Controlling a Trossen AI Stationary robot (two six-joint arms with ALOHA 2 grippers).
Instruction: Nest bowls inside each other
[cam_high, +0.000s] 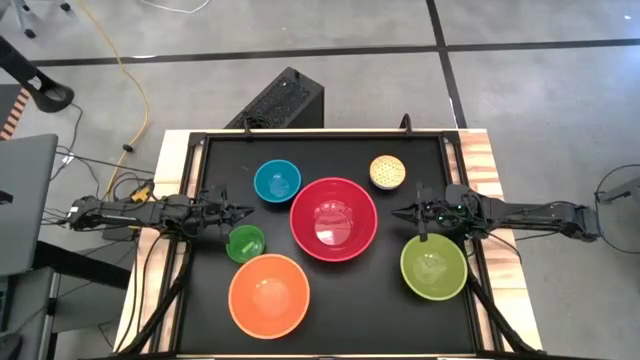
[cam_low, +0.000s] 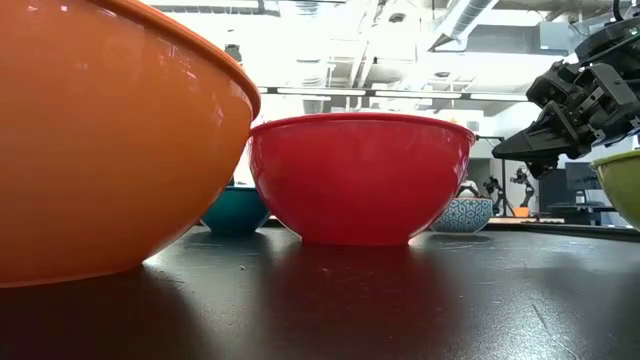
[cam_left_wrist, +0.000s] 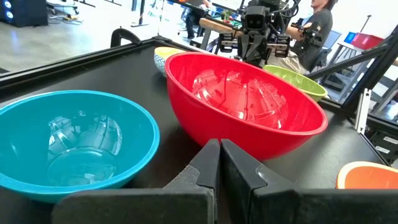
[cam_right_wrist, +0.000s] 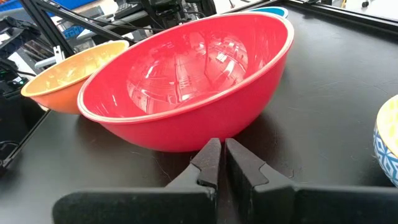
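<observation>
Both pincers are pressed together, empty: right pincer (cam_high: 397, 211) just beside the red bowl (cam_high: 333, 218), left pincer (cam_high: 247, 212) opposite. Lime bowl (cam_high: 433, 267), orange bowl (cam_high: 268, 294) and blue bowl (cam_high: 277, 181) surround it, un-nested.

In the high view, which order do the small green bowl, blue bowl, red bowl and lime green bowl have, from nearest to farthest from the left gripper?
From the left gripper:
1. small green bowl, just beside it.
2. blue bowl, next to it.
3. red bowl, table middle.
4. lime green bowl, far right side.
</observation>
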